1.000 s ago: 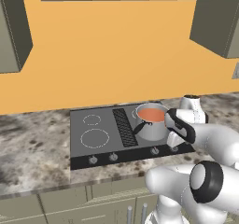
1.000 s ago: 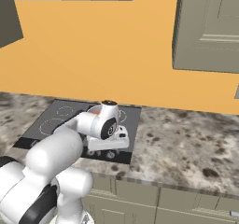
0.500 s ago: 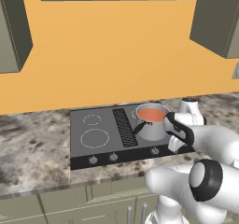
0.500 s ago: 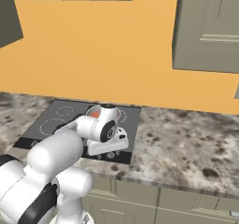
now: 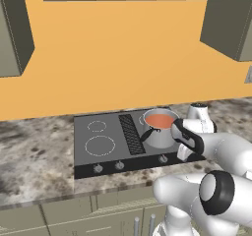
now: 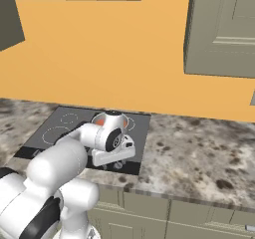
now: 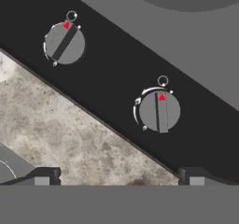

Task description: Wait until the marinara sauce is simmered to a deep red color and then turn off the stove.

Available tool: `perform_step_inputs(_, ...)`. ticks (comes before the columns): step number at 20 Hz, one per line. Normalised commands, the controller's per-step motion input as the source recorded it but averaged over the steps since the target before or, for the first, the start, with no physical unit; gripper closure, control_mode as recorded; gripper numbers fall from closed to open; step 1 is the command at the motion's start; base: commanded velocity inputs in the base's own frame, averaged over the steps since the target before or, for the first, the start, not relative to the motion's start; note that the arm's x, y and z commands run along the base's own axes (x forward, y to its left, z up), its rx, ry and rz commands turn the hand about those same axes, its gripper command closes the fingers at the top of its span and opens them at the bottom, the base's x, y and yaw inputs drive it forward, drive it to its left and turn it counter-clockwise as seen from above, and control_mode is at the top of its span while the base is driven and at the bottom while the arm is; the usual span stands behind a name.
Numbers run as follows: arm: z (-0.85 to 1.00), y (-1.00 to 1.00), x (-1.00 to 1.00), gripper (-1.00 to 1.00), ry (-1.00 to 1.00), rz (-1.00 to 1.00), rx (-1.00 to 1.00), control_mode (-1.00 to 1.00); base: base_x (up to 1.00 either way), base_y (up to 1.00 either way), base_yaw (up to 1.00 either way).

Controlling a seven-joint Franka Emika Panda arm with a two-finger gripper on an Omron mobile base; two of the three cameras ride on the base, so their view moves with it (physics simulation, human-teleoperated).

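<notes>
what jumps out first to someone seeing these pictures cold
The steel pot of orange-red marinara sauce stands out on the right front of the dark stove, against the orange wall. Next comes the white arm, bent low over the stove's front edge. In the hand view, the pincer hangs open above two round grey knobs with red markers, on the black control strip beside the speckled counter.

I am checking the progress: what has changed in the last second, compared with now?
The arm's hand has come down toward the front right of the stove, and the gripper hovers over two knobs. The pot, the marinara sauce and the base stayed put.
</notes>
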Motion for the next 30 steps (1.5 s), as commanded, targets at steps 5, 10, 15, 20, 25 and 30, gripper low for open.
perform_step_inputs(5, 0.0, 0.02, 0.01, -1.0, -0.04, 0.0, 0.0, -1.0, 0.0, 0.0, 0.0)
perform_step_inputs(10, 0.0, 0.0, 0.12, -1.0, -0.03, 0.01, 0.0, -1.0, 0.0, 0.0, 0.0)
perform_step_inputs(15, 0.0, 0.0, 0.33, -1.0, -0.06, 0.0, -0.01, -1.0, 0.0, 0.0, 0.0)
perform_step_inputs(20, -0.06, -0.03, 0.24, -1.0, -0.02, 0.0, 0.0, -1.0, 0.0, 0.0, 0.0)
perform_step_inputs(25, -0.15, -0.02, -0.02, -1.0, 0.0, 0.0, 0.0, -1.0, 0.0, 0.0, 0.0)
perform_step_inputs(30, -0.11, 0.0, -0.23, -1.0, 0.0, 0.0, 0.0, -1.0, 0.0, 0.0, 0.0)
